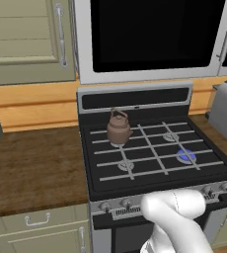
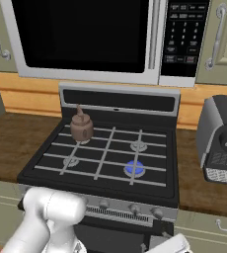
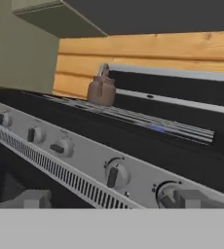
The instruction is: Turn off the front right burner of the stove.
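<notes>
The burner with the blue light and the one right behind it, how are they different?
The front right burner glows blue with flame; the back right burner is plain grey and unlit. The front right burner sits nearer the knob panel; the back right burner sits nearer the stove's back panel. Both are small round discs under thin grey grate bars, with nothing standing on them, unlike the back left one under the kettle.
</notes>
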Motion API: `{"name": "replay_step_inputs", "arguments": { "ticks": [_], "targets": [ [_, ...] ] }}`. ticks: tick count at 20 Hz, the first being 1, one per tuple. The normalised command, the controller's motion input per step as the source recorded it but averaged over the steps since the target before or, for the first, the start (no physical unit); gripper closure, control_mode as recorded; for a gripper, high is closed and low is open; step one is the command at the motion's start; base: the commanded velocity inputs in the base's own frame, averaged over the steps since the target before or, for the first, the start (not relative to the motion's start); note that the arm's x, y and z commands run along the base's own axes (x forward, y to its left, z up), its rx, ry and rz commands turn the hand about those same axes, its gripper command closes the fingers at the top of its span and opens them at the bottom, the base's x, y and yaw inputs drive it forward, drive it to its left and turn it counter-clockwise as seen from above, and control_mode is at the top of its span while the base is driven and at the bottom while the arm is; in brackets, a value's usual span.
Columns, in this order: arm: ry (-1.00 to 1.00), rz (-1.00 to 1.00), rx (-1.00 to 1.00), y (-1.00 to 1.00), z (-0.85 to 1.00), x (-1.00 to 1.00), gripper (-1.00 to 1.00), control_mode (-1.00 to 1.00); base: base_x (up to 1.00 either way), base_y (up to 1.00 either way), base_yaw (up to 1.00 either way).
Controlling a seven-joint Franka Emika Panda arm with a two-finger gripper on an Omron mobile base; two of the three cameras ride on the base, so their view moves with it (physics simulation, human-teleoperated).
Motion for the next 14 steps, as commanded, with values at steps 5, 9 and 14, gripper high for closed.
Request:
{"name": "replay_step_inputs", "arguments": {
  "ticks": [5, 9, 14],
  "targets": [
    [-0.13, -0.51, -0.06, 0.37, -0.21, 0.38, -1.00, -1.00, 0.00, 0.00, 0.00],
    [-0.09, -0.43, 0.00, 0.29, -0.01, 0.62, -1.00, -1.00, 0.00, 0.00, 0.00],
    [0.00, -0.02, 0.00, 0.02, 0.00, 0.36, -1.00, -1.00, 0.00, 0.00, 0.00]
  ]
}}
